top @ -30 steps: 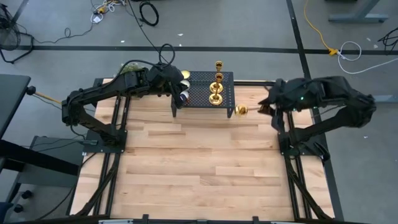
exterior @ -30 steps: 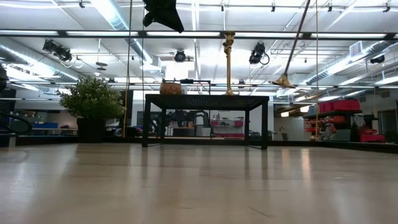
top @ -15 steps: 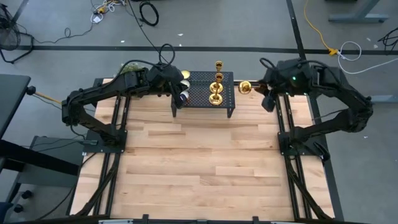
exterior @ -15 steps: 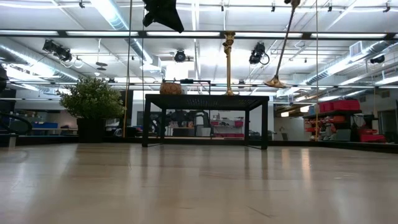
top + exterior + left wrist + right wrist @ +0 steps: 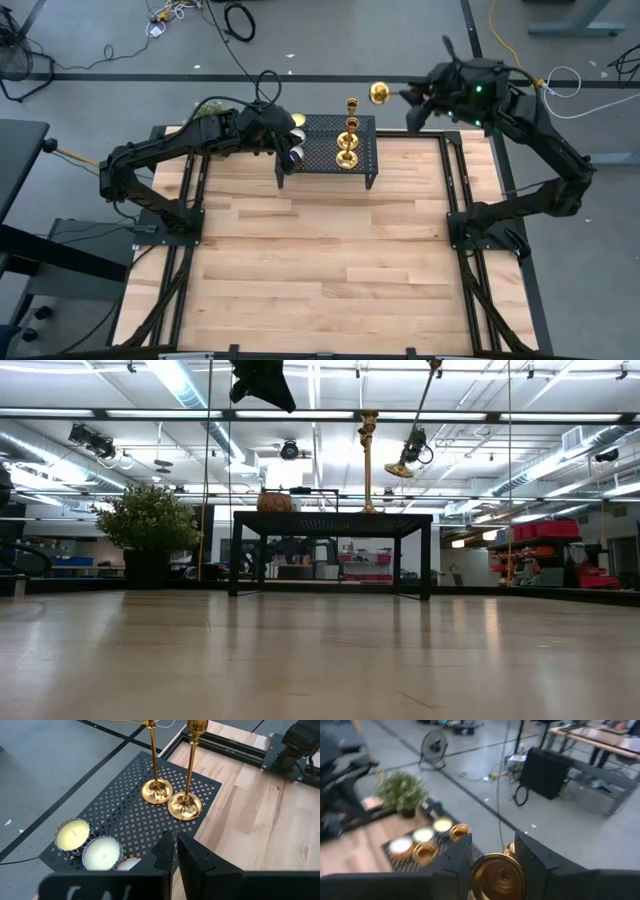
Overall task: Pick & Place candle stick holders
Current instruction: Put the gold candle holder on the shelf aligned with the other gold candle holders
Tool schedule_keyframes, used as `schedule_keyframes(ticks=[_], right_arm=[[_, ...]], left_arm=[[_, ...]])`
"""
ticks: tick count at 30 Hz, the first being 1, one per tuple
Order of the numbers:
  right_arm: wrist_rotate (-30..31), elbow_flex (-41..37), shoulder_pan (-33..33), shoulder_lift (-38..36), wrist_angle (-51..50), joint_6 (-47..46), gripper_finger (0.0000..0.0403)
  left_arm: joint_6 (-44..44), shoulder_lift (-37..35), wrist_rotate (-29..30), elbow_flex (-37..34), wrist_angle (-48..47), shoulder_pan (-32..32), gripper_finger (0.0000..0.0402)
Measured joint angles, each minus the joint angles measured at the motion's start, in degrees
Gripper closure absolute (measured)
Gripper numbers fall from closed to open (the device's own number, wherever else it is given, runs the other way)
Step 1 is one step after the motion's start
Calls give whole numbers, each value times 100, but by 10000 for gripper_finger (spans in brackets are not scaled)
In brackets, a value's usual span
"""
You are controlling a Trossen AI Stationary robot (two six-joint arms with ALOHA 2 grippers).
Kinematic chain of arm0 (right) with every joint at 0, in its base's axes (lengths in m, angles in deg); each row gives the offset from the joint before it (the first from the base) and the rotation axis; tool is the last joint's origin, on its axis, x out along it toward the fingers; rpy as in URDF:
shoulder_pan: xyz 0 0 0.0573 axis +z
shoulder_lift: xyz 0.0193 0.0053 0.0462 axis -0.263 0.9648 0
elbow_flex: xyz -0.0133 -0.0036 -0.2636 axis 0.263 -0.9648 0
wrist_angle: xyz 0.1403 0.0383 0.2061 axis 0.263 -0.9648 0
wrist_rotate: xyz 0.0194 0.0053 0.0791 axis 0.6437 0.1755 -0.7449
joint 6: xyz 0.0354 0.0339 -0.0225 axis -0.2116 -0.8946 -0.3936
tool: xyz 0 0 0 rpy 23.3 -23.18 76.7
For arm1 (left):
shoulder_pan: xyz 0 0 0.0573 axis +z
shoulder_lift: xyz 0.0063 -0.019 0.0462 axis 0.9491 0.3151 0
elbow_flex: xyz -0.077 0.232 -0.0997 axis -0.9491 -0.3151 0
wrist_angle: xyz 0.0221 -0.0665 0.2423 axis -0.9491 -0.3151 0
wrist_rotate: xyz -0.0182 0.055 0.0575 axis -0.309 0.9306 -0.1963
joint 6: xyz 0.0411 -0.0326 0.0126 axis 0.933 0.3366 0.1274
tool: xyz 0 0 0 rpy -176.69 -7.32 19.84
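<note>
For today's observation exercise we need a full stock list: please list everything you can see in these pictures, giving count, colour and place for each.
Candle stick holders: three, shiny gold; two upright on the rack, one carried by the right arm, up beyond the table's far edge.
Rack: one, black perforated metal, far middle of the table.
Candles: three, pale wax in round holders, at the rack's left end.
Table: one, light wood.
Potted plant: one, green, at the far left of the table.
Left end effector: dark, fingers together, above the rack's left end.
Right end effector: dark, gripping the carried holder.
</note>
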Motion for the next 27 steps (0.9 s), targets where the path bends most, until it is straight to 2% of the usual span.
schedule_keyframes(ticks=[11,14,20,23,27], right_arm=[[-154,0,-700,82,1030,-130,283],[-372,0,-779,157,1089,-135,306],[-609,0,-737,241,866,-278,392],[-635,-2,-620,174,691,-487,394],[-146,-2,-491,70,836,155,399]], left_arm=[[5,0,0,0,2,1,374],[6,0,0,0,2,1,374],[7,0,0,0,11,1,374],[11,0,2,0,46,1,374],[13,0,2,0,44,1,374]])
